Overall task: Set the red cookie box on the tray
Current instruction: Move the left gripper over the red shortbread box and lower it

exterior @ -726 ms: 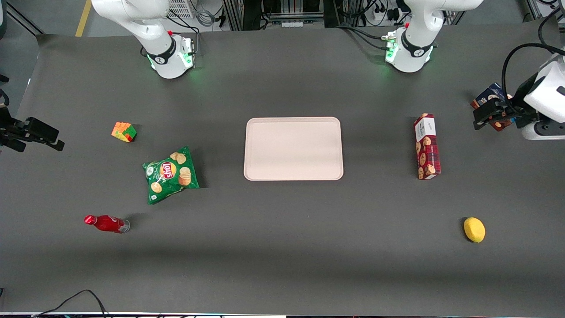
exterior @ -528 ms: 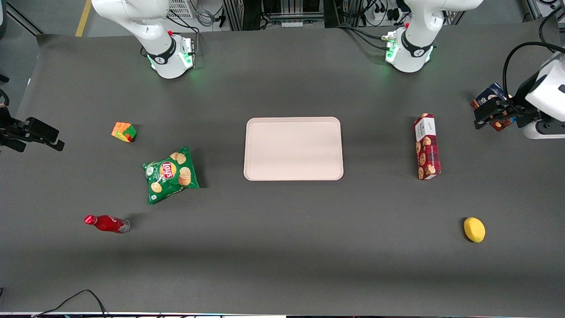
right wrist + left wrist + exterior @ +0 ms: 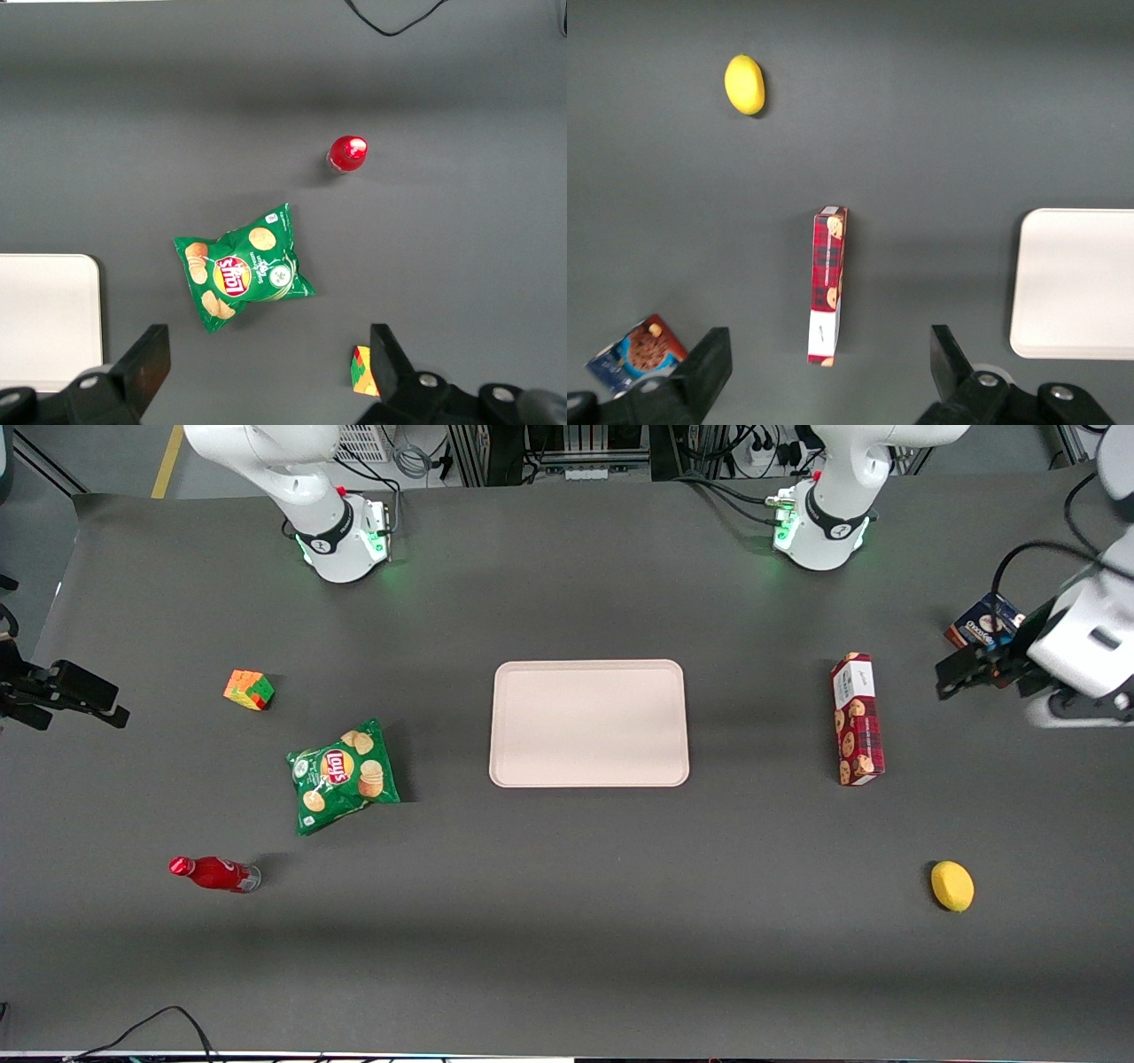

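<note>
- On the table (image 3: 567, 921) we see a dark grey mat that covers the whole working surface; above its upper edge there are cables, metal frames and a grey floor with a yellow line.
- We count one tray (image 3: 589, 723), pale pinkish-beige, in the middle of the table, with nothing on it.
- We count one red cookie box (image 3: 856, 719), lying flat on the mat toward the working arm's end, well apart from the tray.
- We count one lemon (image 3: 951, 886), nearer to the front camera than the red cookie box.
- We count one blue cookie package (image 3: 982, 623), partly covered by the arm.
- Toward the parked arm's end we count one green chips bag (image 3: 343, 775), one colour cube (image 3: 249, 689) and one red bottle (image 3: 213, 873).
- We see the gripper (image 3: 961, 671) in the air beside the red cookie box, holding nothing; in the left wrist view its fingers (image 3: 709, 365) are spread wide, with the red cookie box (image 3: 827, 284) between them lower down on the table.
</note>
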You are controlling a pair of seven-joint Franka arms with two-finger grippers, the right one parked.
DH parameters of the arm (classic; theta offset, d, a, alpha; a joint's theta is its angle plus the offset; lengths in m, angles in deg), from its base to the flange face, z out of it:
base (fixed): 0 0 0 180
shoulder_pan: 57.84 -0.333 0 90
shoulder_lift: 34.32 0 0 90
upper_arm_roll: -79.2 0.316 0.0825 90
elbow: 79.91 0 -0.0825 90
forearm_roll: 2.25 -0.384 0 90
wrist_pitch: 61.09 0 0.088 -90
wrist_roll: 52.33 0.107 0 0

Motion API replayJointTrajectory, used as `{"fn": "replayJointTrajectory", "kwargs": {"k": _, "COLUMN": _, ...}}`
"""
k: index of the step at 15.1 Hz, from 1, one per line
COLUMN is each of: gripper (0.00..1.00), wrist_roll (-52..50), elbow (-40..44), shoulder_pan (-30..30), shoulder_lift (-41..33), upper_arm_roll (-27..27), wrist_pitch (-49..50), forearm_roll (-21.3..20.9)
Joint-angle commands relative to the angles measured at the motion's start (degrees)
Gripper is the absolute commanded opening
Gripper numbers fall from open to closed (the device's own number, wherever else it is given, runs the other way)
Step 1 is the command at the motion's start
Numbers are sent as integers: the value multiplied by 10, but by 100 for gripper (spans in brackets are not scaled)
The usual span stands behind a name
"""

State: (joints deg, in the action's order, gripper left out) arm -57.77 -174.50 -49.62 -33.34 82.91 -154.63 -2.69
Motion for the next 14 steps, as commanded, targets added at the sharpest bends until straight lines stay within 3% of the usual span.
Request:
{"fn": "replayJointTrajectory", "kwargs": {"k": 1, "gripper": 100, "wrist_roll": -1, "elbow": -145, "shoulder_pan": -1, "shoulder_lift": -9, "upper_arm_roll": 4, "wrist_pitch": -133, "forearm_roll": -2}}
{"fn": "replayJointTrajectory", "kwargs": {"k": 5, "gripper": 100, "wrist_roll": 0, "elbow": -273, "shoulder_pan": -1, "shoulder_lift": -7, "upper_arm_roll": 6, "wrist_pitch": -260, "forearm_roll": -3}}
{"fn": "replayJointTrajectory", "kwargs": {"k": 9, "gripper": 100, "wrist_roll": 6, "elbow": -410, "shoulder_pan": -7, "shoulder_lift": 2, "upper_arm_roll": 9, "wrist_pitch": -452, "forearm_roll": -3}}
{"fn": "replayJointTrajectory", "kwargs": {"k": 14, "gripper": 100, "wrist_roll": 34, "elbow": -473, "shoulder_pan": -7, "shoulder_lift": 45, "upper_arm_roll": 11, "wrist_pitch": -552, "forearm_roll": -4}}
